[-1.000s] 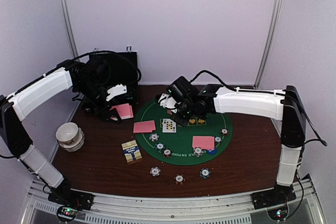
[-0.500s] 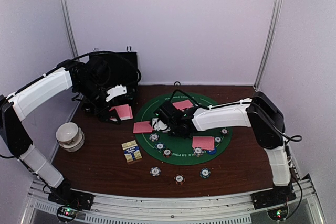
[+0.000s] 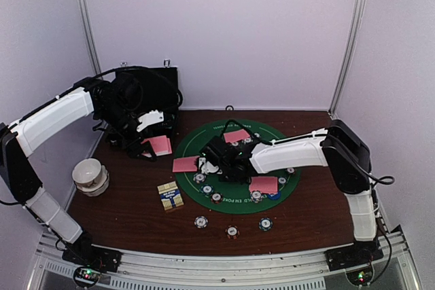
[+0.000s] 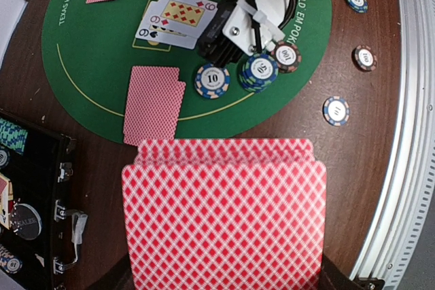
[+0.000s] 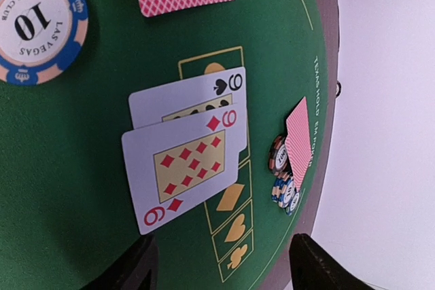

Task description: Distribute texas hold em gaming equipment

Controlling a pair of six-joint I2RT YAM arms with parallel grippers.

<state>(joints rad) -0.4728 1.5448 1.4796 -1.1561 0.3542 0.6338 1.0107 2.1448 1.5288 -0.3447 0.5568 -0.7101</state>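
My left gripper point(image 3: 153, 145) hovers left of the green mat point(image 3: 204, 137), shut on a deck of pink-backed cards point(image 4: 224, 215) that hides its fingers. My right gripper point(image 5: 224, 269) hangs low over the mat's left part, open, with nothing between its fingers. Just ahead of it two face-up nines point(image 5: 190, 147) lie overlapped. A blue chip marked 10 point(image 4: 212, 79), a chip stack point(image 4: 259, 71) and a 100 chip point(image 4: 286, 56) sit close by the right gripper point(image 4: 238, 28). Face-down pairs point(image 3: 187, 164) point(image 3: 263, 184) point(image 3: 236, 136) lie around the mat.
The black chip case point(image 3: 146, 89) stands open at the back left. A white bowl point(image 3: 90, 173) sits near the left edge, with a card box point(image 3: 170, 195) beside the mat. Three chips point(image 3: 201, 221) point(image 3: 232, 231) point(image 3: 265, 223) lie on the wood in front.
My right arm sank almost straight down over the mat's left part, over the face-up cards, and its jaws now stand apart. The left arm and its deck stayed still.
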